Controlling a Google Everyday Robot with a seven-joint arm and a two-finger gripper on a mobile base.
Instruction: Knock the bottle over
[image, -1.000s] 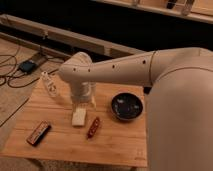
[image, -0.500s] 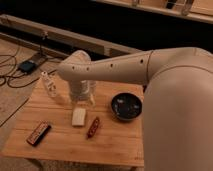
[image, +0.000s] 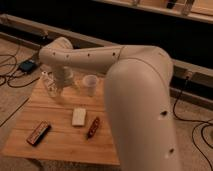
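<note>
The bottle (image: 48, 83) is small, slim and clear and stands upright near the far left corner of the wooden table (image: 60, 145). My arm reaches in from the right, across the back of the table. The gripper (image: 56, 86) hangs at the arm's end, right beside the bottle on its right side. I cannot tell whether it touches the bottle.
A clear plastic cup (image: 89, 84) stands just right of the gripper. A white block (image: 78, 116), a red-brown oblong object (image: 93, 127) and a dark snack bar (image: 38, 133) lie nearer the front. Cables and a power box (image: 27, 65) lie on the floor at left.
The arm has swung left, bringing the gripper close against the bottle. The clear cup now shows, and the black bowl is hidden behind the arm. The bottle still stands.
</note>
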